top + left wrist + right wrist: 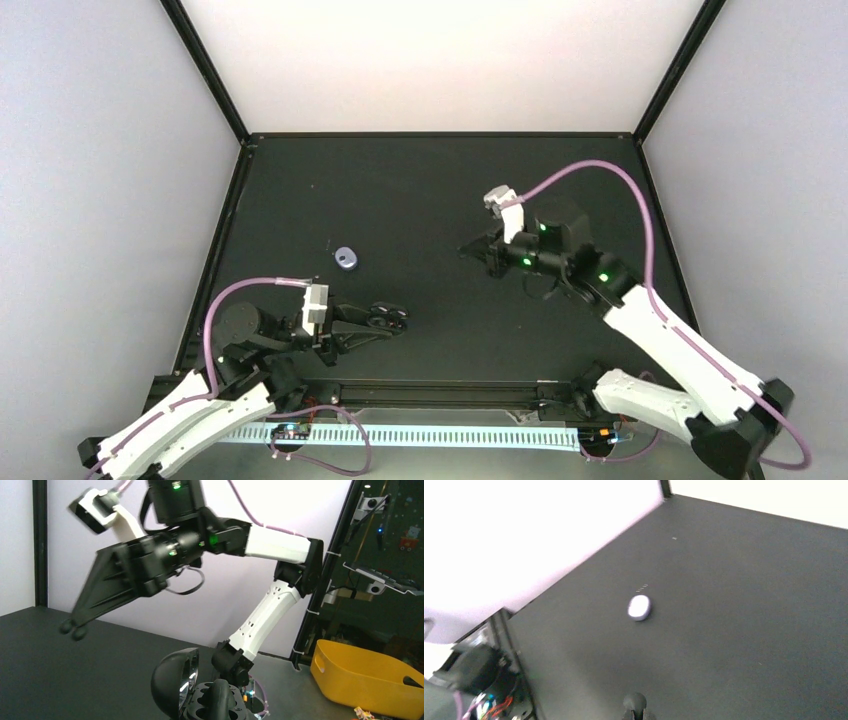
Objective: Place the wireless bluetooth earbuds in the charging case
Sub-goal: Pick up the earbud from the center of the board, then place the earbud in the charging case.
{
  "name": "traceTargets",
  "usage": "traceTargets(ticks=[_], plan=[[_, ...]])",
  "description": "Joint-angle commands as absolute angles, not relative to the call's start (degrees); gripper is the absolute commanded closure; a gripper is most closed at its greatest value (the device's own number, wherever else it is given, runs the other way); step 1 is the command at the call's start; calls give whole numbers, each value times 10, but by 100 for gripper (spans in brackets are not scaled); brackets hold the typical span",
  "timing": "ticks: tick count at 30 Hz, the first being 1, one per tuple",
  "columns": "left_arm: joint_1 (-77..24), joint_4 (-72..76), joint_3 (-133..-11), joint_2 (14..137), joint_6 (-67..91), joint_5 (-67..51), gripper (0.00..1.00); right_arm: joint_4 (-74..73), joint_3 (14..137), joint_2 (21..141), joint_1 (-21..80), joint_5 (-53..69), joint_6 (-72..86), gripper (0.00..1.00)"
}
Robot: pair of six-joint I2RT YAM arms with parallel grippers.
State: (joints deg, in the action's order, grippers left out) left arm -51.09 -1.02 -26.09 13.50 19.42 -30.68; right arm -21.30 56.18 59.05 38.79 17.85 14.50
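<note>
My left gripper point(396, 318) is shut on an open black charging case point(384, 311) low over the table's near left. In the left wrist view the case's lid point(167, 680) stands up and its sockets look empty, behind one finger point(221, 697). My right gripper point(466, 250) is shut and hovers above mid-table, pointing left. It also shows in the left wrist view point(73, 629) and the right wrist view point(635, 706), with nothing visible between the tips. A closed purple-and-white pebble-shaped case point(346, 258) lies on the table, also in the right wrist view point(639, 607). No earbuds are in view.
The black table point(430, 190) is fenced by a black frame and pale walls. A yellow bin point(365, 680) sits beyond the table's near edge, toward the right. A tiny pale speck point(328, 240) lies just behind the purple-and-white case.
</note>
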Motion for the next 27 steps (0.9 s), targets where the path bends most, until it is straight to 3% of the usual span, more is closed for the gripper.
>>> traceTargets(ticks=[1, 8, 15, 21, 27], plan=[[-513, 55, -264, 174, 203, -321, 99, -302, 558, 522, 400, 222, 78, 99], [-514, 89, -265, 219, 186, -308, 98, -295, 581, 477, 400, 235, 193, 99], [-513, 143, -280, 258, 138, -192, 99, -244, 633, 452, 399, 161, 434, 99], [-514, 212, -290, 318, 75, -63, 99, -318, 717, 482, 400, 75, 590, 99], [-514, 381, -274, 386, 43, 22, 98, -436, 814, 522, 429, -8, 692, 99]])
